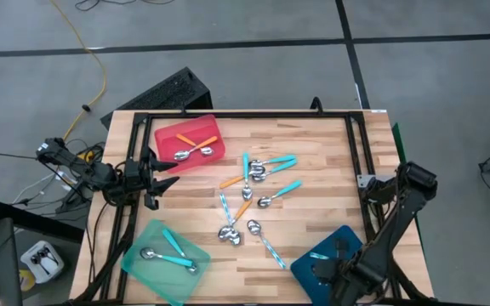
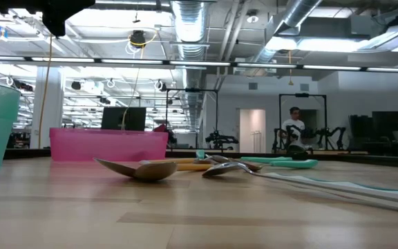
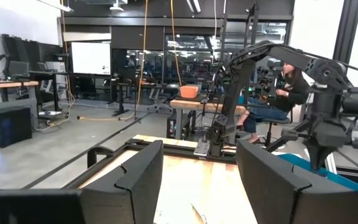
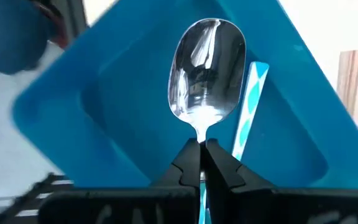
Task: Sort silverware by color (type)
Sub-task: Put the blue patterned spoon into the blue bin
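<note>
My right gripper (image 4: pixel 201 149) hangs over the dark-blue tray (image 1: pixel 330 259) at about five o'clock on the table (image 1: pixel 313 144), its fingers pinched tight on the thin neck of a spoon (image 4: pixel 207 74) whose shiny bowl points away from the wrist above the tray's floor. A pale blue patterned handle (image 4: pixel 248 106) shows right beside that bowl, and I cannot tell whether it touches the tray. My left gripper (image 1: pixel 153 180) waits at the table's nine o'clock edge with its fingers (image 3: pixel 135 180) about half open and nothing between them, just short of the red tray (image 1: pixel 170 136). That red tray sits at about ten o'clock and carries two orange-handled spoons (image 1: pixel 196 146) lying crossed. The mint-green tray (image 1: pixel 147 246) at about seven o'clock holds two turquoise-handled spoons (image 1: pixel 173 251). The rest of the silverware lies loose around the middle of the table: a tight cluster of turquoise-handled spoons (image 1: pixel 266 166) toward one o'clock of centre, two orange-handled ones (image 1: pixel 236 195) just beside them, and pale blue patterned spoons (image 1: pixel 262 238) down toward six o'clock, some touching at the bowls. From table height the nearest loose spoons (image 2: pixel 144 168) lie flat on the wood. A person (image 3: pixel 288 87) sits at a desk in the room beyond the table.
</note>
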`<state>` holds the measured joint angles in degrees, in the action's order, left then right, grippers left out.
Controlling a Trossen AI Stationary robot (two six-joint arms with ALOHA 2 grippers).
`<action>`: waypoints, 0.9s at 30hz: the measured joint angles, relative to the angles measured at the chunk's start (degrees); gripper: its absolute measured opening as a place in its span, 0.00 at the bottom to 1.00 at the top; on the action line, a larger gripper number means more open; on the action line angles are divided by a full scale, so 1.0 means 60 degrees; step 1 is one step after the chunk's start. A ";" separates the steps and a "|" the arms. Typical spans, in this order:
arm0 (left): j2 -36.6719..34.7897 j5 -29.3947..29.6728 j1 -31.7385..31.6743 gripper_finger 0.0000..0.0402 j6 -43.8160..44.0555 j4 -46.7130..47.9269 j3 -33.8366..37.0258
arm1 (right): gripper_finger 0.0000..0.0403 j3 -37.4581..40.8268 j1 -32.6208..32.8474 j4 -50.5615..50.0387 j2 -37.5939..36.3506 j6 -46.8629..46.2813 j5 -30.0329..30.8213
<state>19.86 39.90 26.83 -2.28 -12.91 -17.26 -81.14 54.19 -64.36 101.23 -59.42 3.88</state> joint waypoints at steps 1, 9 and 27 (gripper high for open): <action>0.0001 0.0004 -0.0001 0.47 0.0000 0.0001 0.0000 | 0.06 0.0002 0.0004 0.0006 0.0074 0.0091 -0.0023; 0.0003 0.0000 0.0001 0.47 0.0004 -0.0007 0.0000 | 0.06 0.0291 0.0011 0.0382 0.0212 0.0091 -0.0182; 0.0000 0.0001 0.0001 0.47 0.0007 -0.0004 0.0000 | 0.06 0.1854 -0.0047 0.2427 0.0208 -0.0090 -0.0051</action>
<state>19.86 39.91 26.83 -2.24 -12.93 -17.26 -70.02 53.91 -49.80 102.48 -59.96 3.57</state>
